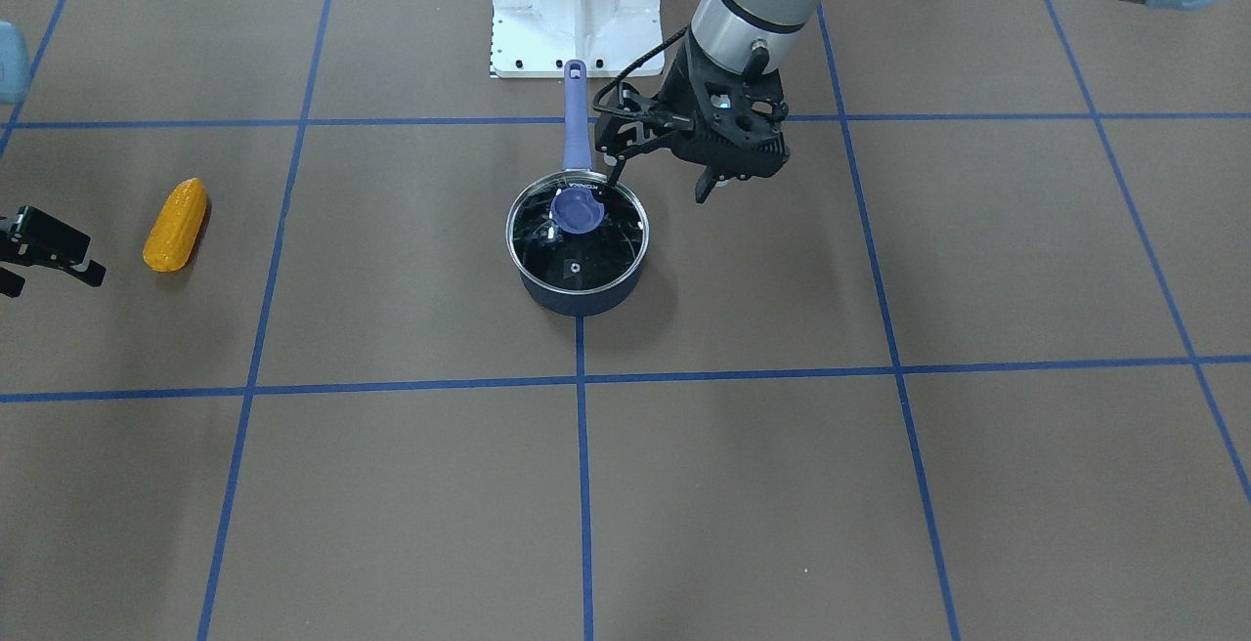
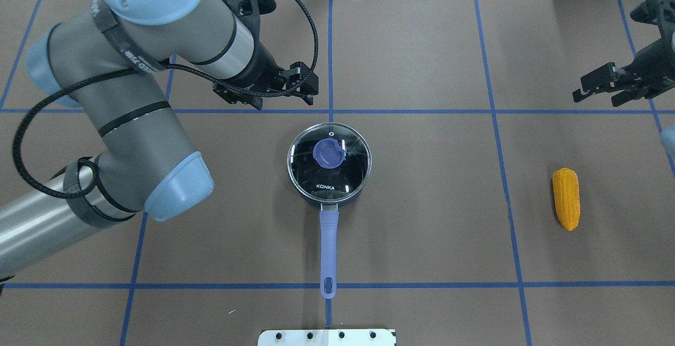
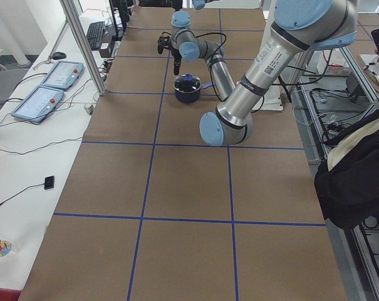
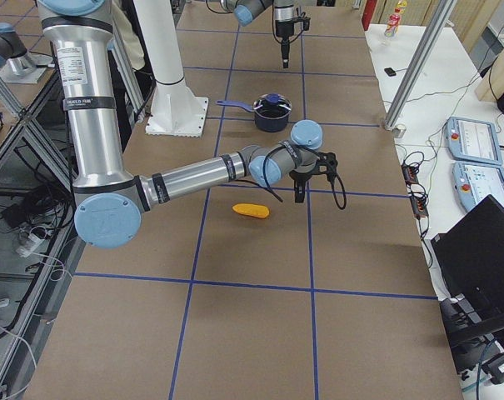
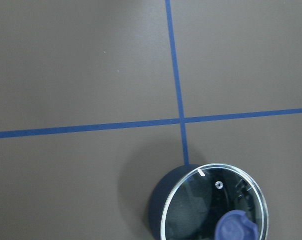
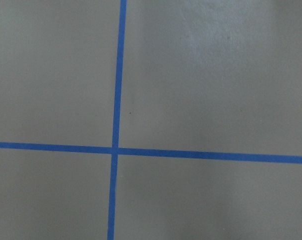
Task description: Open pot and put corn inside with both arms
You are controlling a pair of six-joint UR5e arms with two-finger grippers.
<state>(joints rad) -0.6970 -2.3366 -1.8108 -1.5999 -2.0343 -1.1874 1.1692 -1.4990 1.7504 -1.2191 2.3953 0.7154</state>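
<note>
The dark navy pot stands mid-table with its glass lid on and a lavender knob on top. Its long handle points toward the robot's base. The pot also shows in the front view and the left wrist view. My left gripper hangs open and empty above the table, just beyond the pot and slightly to its left; it also shows in the front view. The yellow-orange corn lies on the table far to the right. My right gripper is open and empty, beyond the corn.
The white base plate sits at the robot's edge behind the pot handle. Blue tape lines grid the brown table. Control tablets and a backpack lie off the table's sides.
</note>
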